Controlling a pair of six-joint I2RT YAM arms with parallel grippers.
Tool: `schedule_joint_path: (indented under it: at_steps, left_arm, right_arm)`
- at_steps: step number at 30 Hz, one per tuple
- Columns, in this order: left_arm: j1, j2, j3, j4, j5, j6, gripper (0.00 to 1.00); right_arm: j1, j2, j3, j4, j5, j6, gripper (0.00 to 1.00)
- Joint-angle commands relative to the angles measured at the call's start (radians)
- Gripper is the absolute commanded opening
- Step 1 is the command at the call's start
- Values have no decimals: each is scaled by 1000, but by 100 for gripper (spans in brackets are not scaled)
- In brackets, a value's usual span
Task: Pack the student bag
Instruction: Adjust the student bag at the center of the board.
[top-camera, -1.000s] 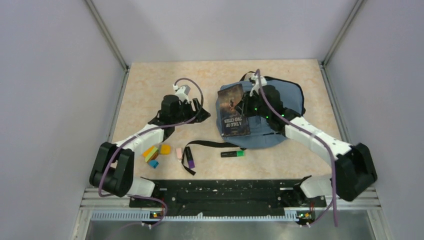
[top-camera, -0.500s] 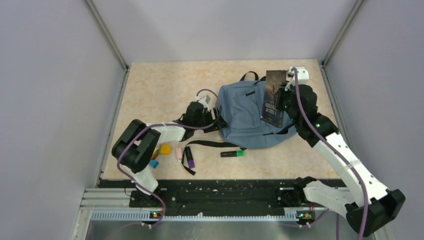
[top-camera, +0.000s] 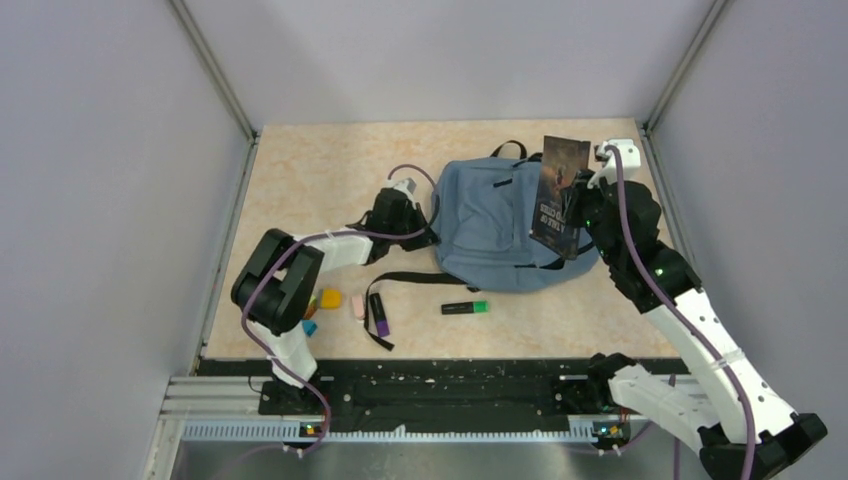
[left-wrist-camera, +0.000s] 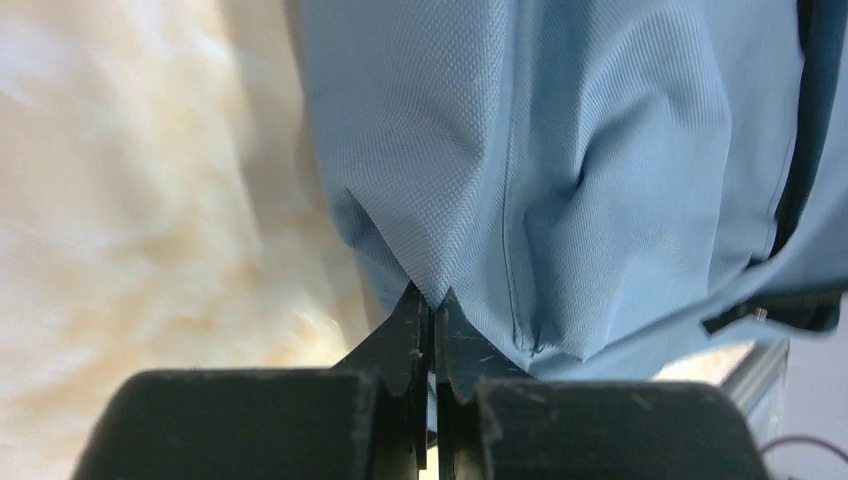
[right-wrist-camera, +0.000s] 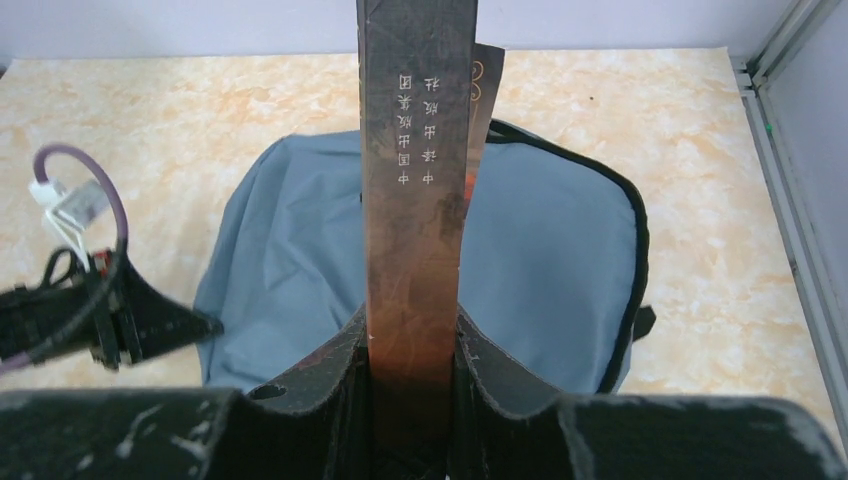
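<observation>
**A:** Top view: what's listed?

**B:** Item: soft slate-blue fabric backpack with black straps (top-camera: 495, 225), flat on the beige marbled tabletop (top-camera: 320, 170), at 3 o'clock from its centre. Your left gripper (top-camera: 428, 236) sits at the bag's 9 o'clock edge. Your right gripper (top-camera: 574, 212) carries a dark paperback book (top-camera: 560, 188) upright over the 2 o'clock corner. Step, as I judge it: getting the bag open so the book can go in.

**A:** Left wrist view?

**B:** Jaws pressed flat together, pinching a pucker of the blue fabric. No opening shows here. Next you'd need to lift that fold, or find the zipper.

**A:** Right wrist view?

**B:** The fingers (right-wrist-camera: 322, 372) are clamped on the book's lower end. Its spine faces the camera and it stands vertical above the backpack. The left gripper shows at 9 o'clock. Keep the book raised until a mouth appears.
</observation>
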Motion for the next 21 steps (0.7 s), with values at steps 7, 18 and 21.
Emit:
schedule_joint_path:
  at_steps: [7, 18, 21]
  left_arm:
    - [330, 107, 334, -102, 16, 210, 0]
    - [376, 93, 536, -271, -64, 462, 61]
    - [300, -9, 468, -237, -111, 534, 63]
  right_arm:
    - [4, -79, -16, 157, -99, 40, 0]
    - [4, -138, -62, 175, -34, 58, 0]
    - [4, -129, -73, 168, 24, 62, 0]
